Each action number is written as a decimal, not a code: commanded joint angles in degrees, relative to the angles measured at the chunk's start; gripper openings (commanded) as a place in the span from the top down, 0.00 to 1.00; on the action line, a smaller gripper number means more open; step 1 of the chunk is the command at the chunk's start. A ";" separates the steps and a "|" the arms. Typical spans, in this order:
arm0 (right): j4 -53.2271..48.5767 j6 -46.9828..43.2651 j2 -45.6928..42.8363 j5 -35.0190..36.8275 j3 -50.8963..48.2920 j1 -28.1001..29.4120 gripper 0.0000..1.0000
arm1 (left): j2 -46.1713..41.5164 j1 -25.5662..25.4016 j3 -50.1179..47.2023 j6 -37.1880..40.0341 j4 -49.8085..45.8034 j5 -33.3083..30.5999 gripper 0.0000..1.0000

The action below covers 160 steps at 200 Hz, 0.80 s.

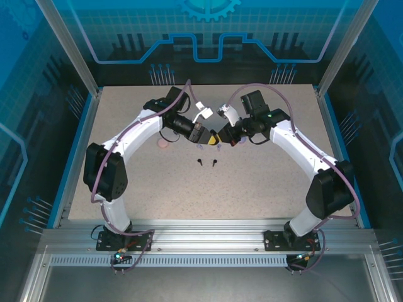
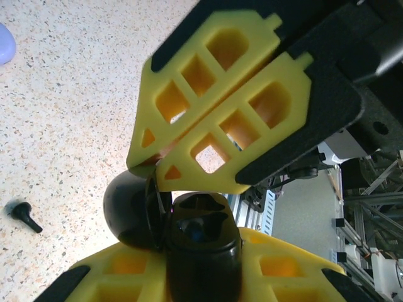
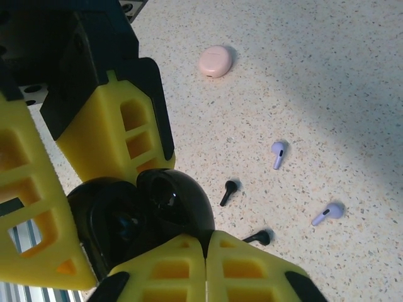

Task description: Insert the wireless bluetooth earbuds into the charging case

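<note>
In the right wrist view the glossy black round charging case (image 3: 145, 214) sits lower left, hinged open. It is clamped between the yellow latticed plastic fingers (image 3: 123, 129) of the left gripper (image 2: 201, 258), which cover only part of its sides. Its hollow is too dark to read. The right gripper (image 3: 206, 242) enters from the bottom edge with its jaws pressed together at the lid's rim. Whether they pinch that rim or only touch it is hard to make out. All the earbuds in view lie loose on the speckled beige table (image 3: 327, 75), outside the case. One black stemmed earbud (image 3: 230, 190) is just right of the case. A second black earbud (image 3: 259, 237) sits lower, partly behind the right finger. Two lavender stemmed earbuds (image 3: 278, 153) (image 3: 327, 214) lie farther right, apart from each other. A closed pale pink round case (image 3: 216, 60) rests near the top centre. In the left wrist view a rounded lavender shape (image 2: 3, 43) is cut off by the upper left edge, so I cannot tell what it is.
</note>
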 commanded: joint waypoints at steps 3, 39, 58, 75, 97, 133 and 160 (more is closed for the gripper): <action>1.58 4.06 -0.69 1.08 2.46 0.16 0.77 | -3.70 0.84 -4.32 -2.64 5.83 2.17 1.00; 1.43 10.67 -5.52 1.52 1.38 -1.90 0.52 | -14.41 5.31 -18.32 -13.76 26.46 -1.24 1.00; -0.17 14.50 -7.02 3.25 0.34 -2.12 0.48 | -20.95 6.52 -25.05 -17.75 35.74 -5.70 1.00; -1.32 19.52 -6.99 4.73 -0.63 -1.88 0.46 | -26.32 6.57 -30.24 -20.71 43.25 -10.85 1.00; -2.29 25.03 -5.41 7.89 -1.76 0.32 0.45 | -33.75 6.52 -37.49 -24.26 54.01 -19.30 1.00; -3.92 29.01 1.03 14.69 -0.77 6.31 0.45 | -43.65 6.22 -45.52 -28.04 66.06 -31.25 1.00; -5.42 29.22 9.03 18.83 2.06 9.95 0.46 | -49.33 4.76 -48.34 -28.28 69.74 -39.45 1.00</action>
